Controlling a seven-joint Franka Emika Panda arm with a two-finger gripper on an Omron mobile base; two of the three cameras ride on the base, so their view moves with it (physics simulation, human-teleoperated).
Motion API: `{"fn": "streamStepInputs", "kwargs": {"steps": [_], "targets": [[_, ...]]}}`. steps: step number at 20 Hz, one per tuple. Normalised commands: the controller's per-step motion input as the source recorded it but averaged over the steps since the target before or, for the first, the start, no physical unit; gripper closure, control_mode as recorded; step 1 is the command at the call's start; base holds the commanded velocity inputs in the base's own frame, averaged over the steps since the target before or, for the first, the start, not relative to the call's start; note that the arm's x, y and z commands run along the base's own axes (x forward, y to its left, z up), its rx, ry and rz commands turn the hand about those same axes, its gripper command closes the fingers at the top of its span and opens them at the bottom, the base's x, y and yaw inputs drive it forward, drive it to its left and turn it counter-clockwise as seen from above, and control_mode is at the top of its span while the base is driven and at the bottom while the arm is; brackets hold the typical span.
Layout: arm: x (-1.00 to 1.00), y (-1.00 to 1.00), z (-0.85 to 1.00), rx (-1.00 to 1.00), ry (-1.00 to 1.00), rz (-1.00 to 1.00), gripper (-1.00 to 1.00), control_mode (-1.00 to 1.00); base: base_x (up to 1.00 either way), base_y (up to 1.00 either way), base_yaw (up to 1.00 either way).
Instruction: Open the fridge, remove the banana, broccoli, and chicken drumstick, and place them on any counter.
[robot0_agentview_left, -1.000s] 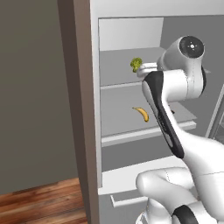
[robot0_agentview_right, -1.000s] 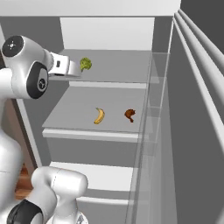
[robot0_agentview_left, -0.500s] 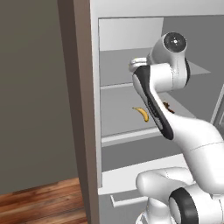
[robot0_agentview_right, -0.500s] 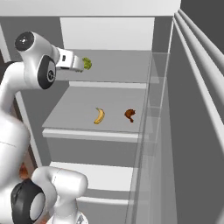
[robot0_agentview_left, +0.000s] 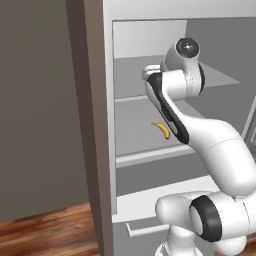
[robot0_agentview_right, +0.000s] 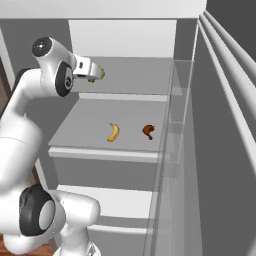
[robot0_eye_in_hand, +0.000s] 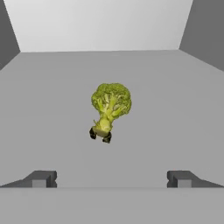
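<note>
Fridge (robot0_agentview_right: 125, 40) open, grey shelved interior exposed. Arm reaching in at upper-shelf height.

Gripper (robot0_eye_in_hand: 111, 178): jaws spread wide, nothing between them. Two dark fingertips (robot0_eye_in_hand: 41, 178) far apart at bottom of hand view, both short of the target.

Broccoli (robot0_eye_in_hand: 110, 105) on the upper shelf, ahead of the gripper and roughly centred between the fingertips; floret toward the back wall, pale stem toward the hand. Not touched. In right base view, seen as a green patch (robot0_agentview_right: 101, 73) just past the end of the hand.

Banana (robot0_agentview_right: 113, 132) lying on the middle shelf, near the front; also visible in left base view (robot0_agentview_left: 162, 129) beside the arm link. Chicken drumstick (robot0_agentview_right: 148, 131) on the same shelf, just right of the banana in right base view, not touching it.

Dark brown wall panel (robot0_agentview_left: 82, 125) at left of the opening. Wood floor (robot0_agentview_left: 45, 235) below.
</note>
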Motion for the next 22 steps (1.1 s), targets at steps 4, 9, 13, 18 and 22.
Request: {"fn": "streamStepInputs", "kwargs": {"steps": [4, 9, 13, 18, 22], "targets": [[0.34, 0.0, -0.25, 0.0, 0.0, 0.0, -1.0, -1.0, 0.0, 0.0, 0.0], [0.42, 0.0, -0.03, 0.01, 0.0, 0.0, -1.0, -1.0, 0.0, 0.0, 0.0], [0.42, 0.0, 0.0, 0.0, 0.0, 0.0, -1.0, -1.0, 0.0, 0.0, 0.0], [0.27, 0.0, -0.03, 0.01, 0.0, 0.0, -1.0, -1.0, 0.0, 0.0, 0.0], [0.26, 0.0, -0.12, 0.03, 0.01, 0.0, -1.0, -1.0, 0.0, 0.0, 0.0]]}}
